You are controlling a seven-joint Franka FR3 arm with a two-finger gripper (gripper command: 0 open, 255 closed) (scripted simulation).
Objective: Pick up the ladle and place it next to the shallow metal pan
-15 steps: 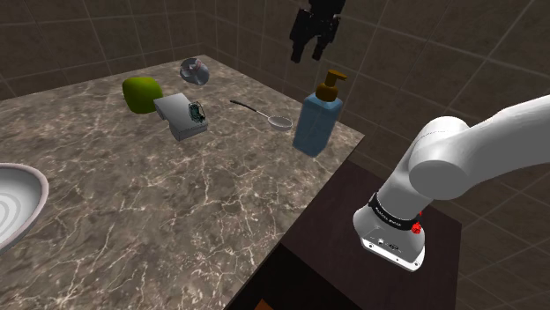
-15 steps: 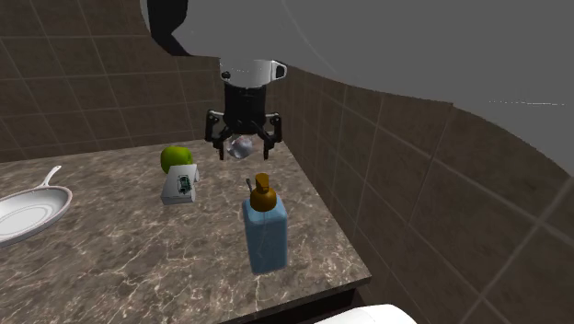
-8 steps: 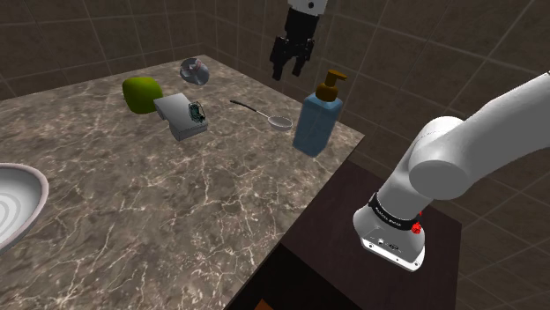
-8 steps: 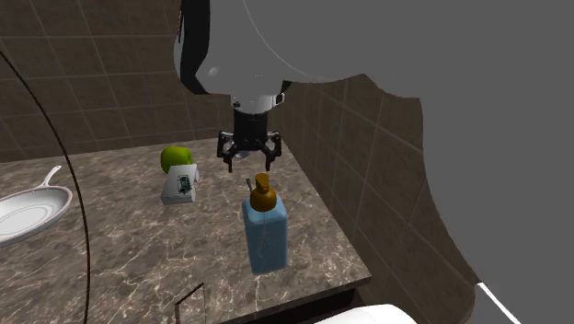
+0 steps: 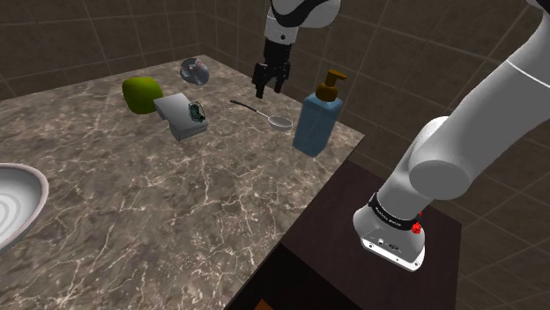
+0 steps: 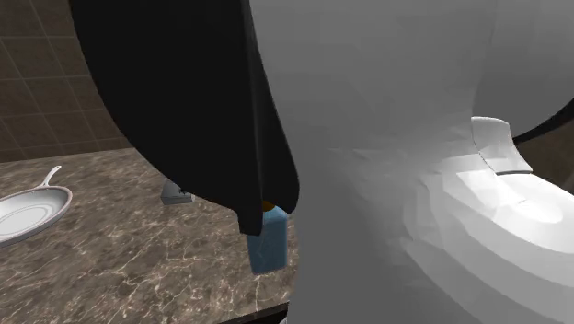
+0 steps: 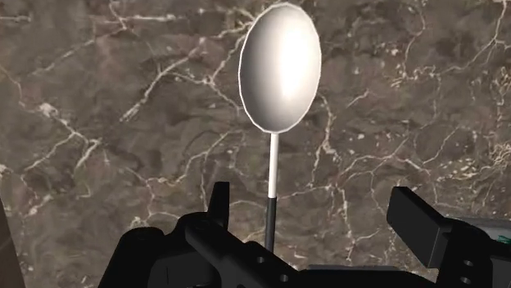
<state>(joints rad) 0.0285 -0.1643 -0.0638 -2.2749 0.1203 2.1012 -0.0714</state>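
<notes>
Two black fingers point(image 7: 217, 204) of the gripper point(image 7: 314, 209) stand wide apart, and they hold nothing. In the wrist view the ladle point(image 7: 279, 69) lies flat on the counter point(image 7: 98, 98). Its bowl is smooth, white and shaped like an egg. Its handle is as thin as a stick, white near the bowl and dark farther down. The dark end runs in between the fingers, closer to one of them, and does not touch either. The counter is dark brown stone with thin white veins.

The shoulder view shows what is around it. The gripper point(image 5: 267, 87) hangs in the upper middle of the frame, pointing down, above the ladle point(image 5: 279, 122). To the right of the ladle stands a blue, boxy soap bottle point(image 5: 315, 123) with a brown pump. To the left are a grey box point(image 5: 181, 116) with a green label, a round green lump point(image 5: 143, 93) and a small shiny round thing point(image 5: 194, 70). The shallow white pan point(image 5: 16, 201) sits at the left edge, well apart from the ladle.

In the second exterior view the big white and black arm point(image 6: 396, 138) covers most of the frame. At the left edge the pan point(image 6: 32, 210) shows its thin, curved handle, and part of the blue bottle point(image 6: 269, 247) peeks out below the arm.
</notes>
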